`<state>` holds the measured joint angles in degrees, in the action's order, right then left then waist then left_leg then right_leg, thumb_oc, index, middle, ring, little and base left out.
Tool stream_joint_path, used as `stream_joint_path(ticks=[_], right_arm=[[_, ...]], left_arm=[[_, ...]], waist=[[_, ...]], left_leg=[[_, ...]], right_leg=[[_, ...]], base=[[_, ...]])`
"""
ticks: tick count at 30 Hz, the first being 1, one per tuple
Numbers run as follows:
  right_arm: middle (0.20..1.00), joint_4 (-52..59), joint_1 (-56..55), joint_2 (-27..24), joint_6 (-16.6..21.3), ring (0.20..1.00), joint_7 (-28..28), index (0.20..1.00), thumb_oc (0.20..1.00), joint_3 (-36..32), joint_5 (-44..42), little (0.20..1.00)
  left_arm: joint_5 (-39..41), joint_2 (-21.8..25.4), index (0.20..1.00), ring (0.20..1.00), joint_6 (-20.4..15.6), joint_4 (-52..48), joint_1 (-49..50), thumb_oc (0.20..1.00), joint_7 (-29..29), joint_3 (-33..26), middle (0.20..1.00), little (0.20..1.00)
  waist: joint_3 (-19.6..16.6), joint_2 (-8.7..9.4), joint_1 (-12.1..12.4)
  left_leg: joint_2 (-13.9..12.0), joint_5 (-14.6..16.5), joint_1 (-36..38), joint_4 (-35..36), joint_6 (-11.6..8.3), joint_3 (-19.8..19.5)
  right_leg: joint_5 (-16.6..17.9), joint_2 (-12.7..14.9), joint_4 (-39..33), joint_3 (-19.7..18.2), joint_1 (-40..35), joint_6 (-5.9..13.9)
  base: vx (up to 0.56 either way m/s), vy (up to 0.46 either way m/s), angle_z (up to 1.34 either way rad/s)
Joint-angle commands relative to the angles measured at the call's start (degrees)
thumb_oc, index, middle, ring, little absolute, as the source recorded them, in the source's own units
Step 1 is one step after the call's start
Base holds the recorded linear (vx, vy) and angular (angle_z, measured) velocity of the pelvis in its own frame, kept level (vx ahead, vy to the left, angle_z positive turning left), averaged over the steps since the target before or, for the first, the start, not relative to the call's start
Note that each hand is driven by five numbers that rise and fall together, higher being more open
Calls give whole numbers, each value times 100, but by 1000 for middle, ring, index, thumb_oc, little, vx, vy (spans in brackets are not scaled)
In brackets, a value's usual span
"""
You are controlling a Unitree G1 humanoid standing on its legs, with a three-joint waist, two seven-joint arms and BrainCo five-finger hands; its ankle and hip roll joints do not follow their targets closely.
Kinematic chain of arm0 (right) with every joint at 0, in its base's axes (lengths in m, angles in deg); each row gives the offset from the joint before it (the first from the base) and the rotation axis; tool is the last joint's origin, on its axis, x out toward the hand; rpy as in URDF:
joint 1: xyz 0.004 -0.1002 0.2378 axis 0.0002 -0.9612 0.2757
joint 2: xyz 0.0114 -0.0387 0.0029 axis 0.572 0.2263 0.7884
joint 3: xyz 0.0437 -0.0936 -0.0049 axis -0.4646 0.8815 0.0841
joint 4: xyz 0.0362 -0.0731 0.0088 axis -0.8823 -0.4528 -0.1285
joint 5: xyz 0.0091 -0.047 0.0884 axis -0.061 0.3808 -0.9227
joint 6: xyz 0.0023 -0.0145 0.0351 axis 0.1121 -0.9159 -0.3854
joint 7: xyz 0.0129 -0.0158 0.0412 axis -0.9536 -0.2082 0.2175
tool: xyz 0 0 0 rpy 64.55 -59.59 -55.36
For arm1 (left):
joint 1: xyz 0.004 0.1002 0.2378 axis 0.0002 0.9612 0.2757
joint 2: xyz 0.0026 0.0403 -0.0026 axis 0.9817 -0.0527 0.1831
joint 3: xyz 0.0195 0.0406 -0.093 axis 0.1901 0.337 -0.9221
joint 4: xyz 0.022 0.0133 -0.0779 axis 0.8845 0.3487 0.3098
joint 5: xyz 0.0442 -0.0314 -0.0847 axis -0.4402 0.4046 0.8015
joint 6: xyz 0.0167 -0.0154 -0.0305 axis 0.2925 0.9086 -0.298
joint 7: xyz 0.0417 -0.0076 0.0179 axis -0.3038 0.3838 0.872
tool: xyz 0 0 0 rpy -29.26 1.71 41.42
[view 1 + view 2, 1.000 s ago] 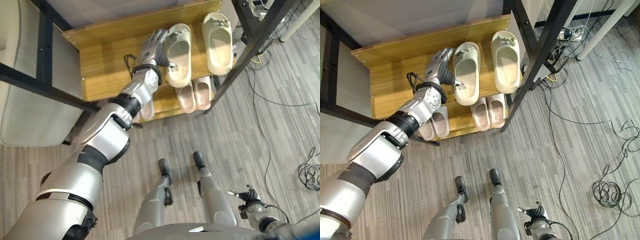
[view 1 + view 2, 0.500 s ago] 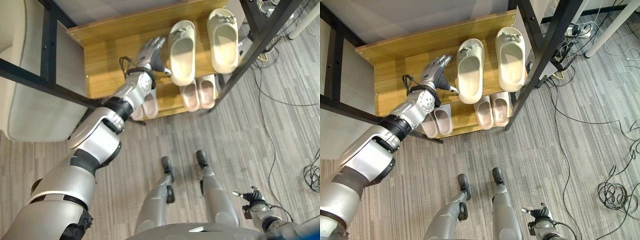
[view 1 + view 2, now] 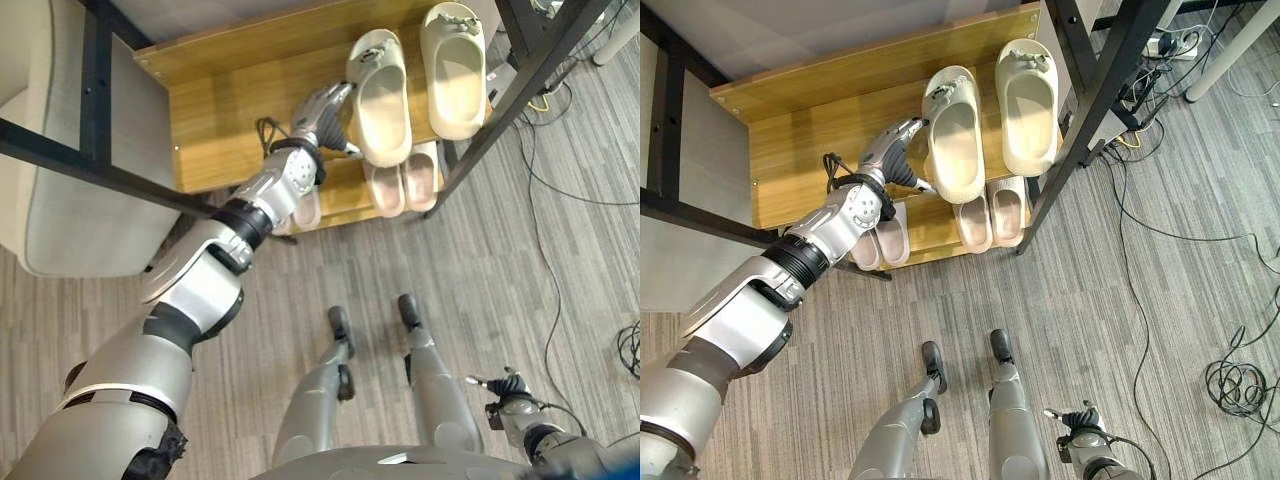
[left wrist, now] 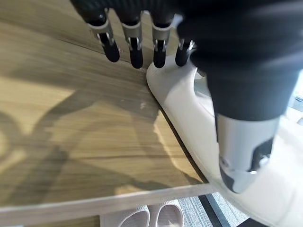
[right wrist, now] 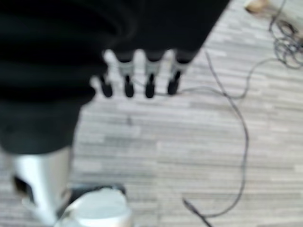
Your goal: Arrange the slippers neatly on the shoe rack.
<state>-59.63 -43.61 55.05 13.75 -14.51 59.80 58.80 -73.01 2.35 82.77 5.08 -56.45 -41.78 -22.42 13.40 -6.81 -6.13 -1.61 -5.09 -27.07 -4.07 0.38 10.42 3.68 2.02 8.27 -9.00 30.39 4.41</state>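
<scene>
Two cream slippers stand side by side on the wooden shoe rack's point(image 3: 220, 110) top shelf: the left slipper point(image 3: 382, 95) and the right slipper point(image 3: 453, 65). My left hand point(image 3: 320, 115) is open and rests against the left slipper's outer side. In the left wrist view its straight fingertips point(image 4: 136, 54) sit at the slipper's point(image 4: 189, 109) edge, with the thumb over its rim. The left slipper lies a little nearer the shelf's front than the right one. My right hand point(image 3: 510, 412) hangs low over the floor, open.
On the lower shelf sit two pairs of pale pink slippers point(image 3: 400, 185) point(image 3: 880, 240). A black metal frame post point(image 3: 520, 90) crosses the rack's right end. A grey cushion point(image 3: 60, 220) lies at the left. Loose cables point(image 3: 1240, 385) lie on the floor at the right.
The camera has shifted. My left hand sank a little beside the left slipper's toe end and now lies lower along its side. The slippers have barely moved.
</scene>
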Motion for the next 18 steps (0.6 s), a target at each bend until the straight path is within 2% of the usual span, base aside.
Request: stream_joint_path(ticks=[1, 4, 11, 18], right_arm=[[1000, -65, -91, -272, -73, 1000, -53, 1000, 1000, 46, 61, 1000], [1000, -91, -131, -306, -50, 1000, -80, 1000, 1000, 78, 84, 1000], [1000, -118, -135, -371, -29, 1000, -128, 1000, 1000, 115, 80, 1000], [1000, -139, -87, -416, 3, 1000, -144, 1000, 1000, 151, 60, 1000]], left_arm=[[-21, -371, 1000, 1000, -158, 378, -125, 1000, 250, -312, 1000, 1000], [48, -589, 1000, 1000, -149, 682, -187, 1000, 476, -411, 1000, 1000], [304, -986, 1000, 1000, -127, 1069, -338, 1000, 620, -528, 1000, 1000], [139, -1129, 1000, 1000, -41, 1333, -556, 1000, 821, -507, 1000, 1000]], waist=[[-239, -115, -114], [-251, -99, -153], [-289, -96, -200], [-314, -71, -231]], left_leg=[[-36, 512, -521, -632, -213, -334], [-48, 499, -523, -621, -215, -333], [-56, 487, -547, -600, -214, -325], [-58, 475, -580, -579, -216, -324]], right_leg=[[-291, 115, 446, 432, 500, 189], [-283, 115, 429, 438, 504, 189], [-263, 114, 414, 433, 550, 187], [-242, 118, 386, 413, 592, 196]], base=[[0, 0, 0], [0, 0, 0], [0, 0, 0], [1, -4, -2]])
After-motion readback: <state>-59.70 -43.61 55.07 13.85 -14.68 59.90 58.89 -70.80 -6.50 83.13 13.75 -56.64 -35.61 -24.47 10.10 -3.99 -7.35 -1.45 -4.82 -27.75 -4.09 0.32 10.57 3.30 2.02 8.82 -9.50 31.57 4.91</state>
